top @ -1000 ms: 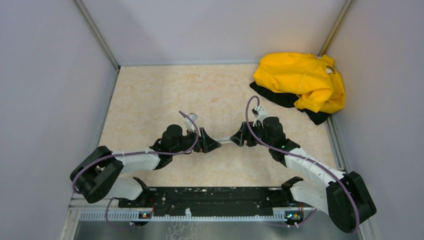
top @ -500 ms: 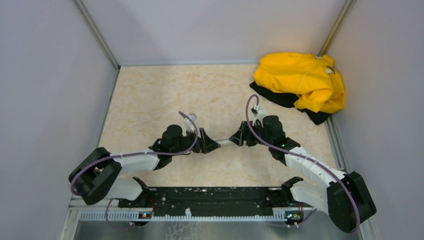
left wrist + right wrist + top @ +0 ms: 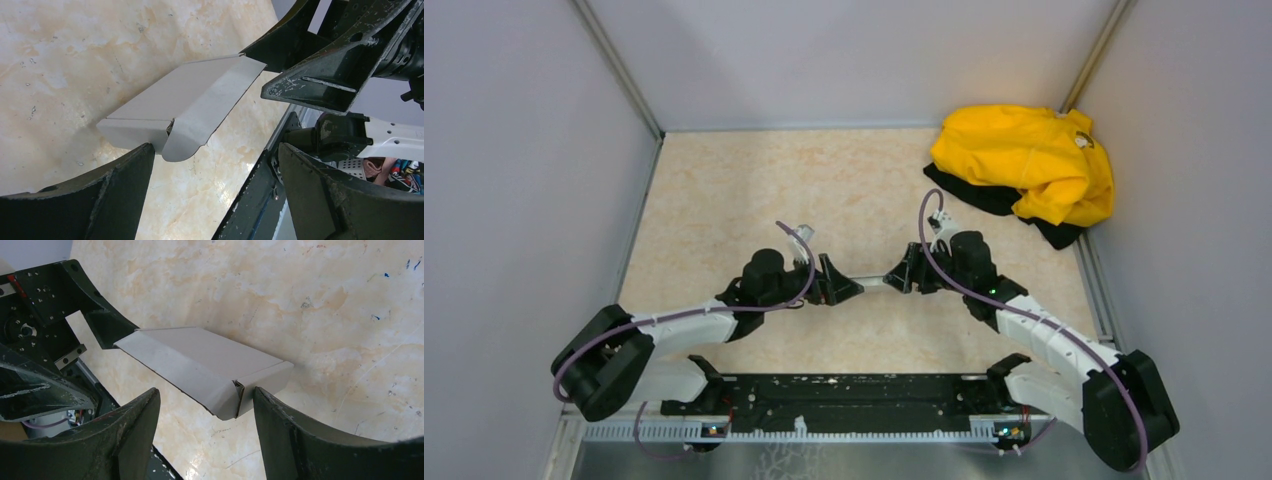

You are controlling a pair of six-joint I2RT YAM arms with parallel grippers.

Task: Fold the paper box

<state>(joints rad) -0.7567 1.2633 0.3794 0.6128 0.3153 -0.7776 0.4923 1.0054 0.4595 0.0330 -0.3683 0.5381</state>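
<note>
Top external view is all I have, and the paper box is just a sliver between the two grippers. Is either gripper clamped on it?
Observer: No. The left gripper stands wide open around one end of the paper box.
Operator: And the right one?
Observer: The right gripper is open too. It straddles the other end, with table showing between one finger and the box.
Operator: Is that end closed up?
Observer: Not fully. A small dark slit shows at the corner where the long flap wraps over it.
</note>
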